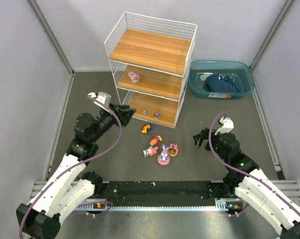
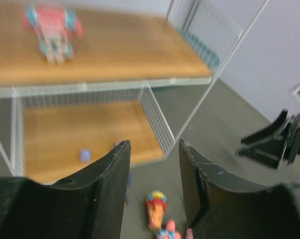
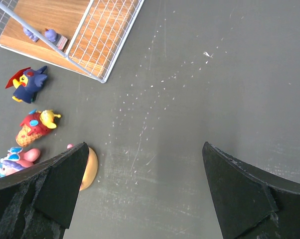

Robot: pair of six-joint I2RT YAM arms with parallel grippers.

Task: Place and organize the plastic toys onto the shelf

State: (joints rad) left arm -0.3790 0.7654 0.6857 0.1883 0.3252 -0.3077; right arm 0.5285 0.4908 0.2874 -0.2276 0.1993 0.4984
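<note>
Grey tabletop [image 1: 200, 164]: plastic toys [image 1: 160, 147] between left tool [image 1: 127, 112] and right tool [image 1: 201, 139], both spread, empty.

Work surface [image 1: 239, 124]: dark grey, matte, faintly scratched and flecked with white.
Left wall [image 1: 20, 74], far wall [image 1: 229, 25], right wall [image 1: 292, 84]: plain pale lilac-grey.
Left aluminium post [image 1: 51, 37] and right aluminium post [image 1: 272, 32] stood at the far corners.
Teal plastic bin [image 1: 225, 94] sat far right and held a dark blue item [image 1: 220, 82].
Lighting was even.
</note>
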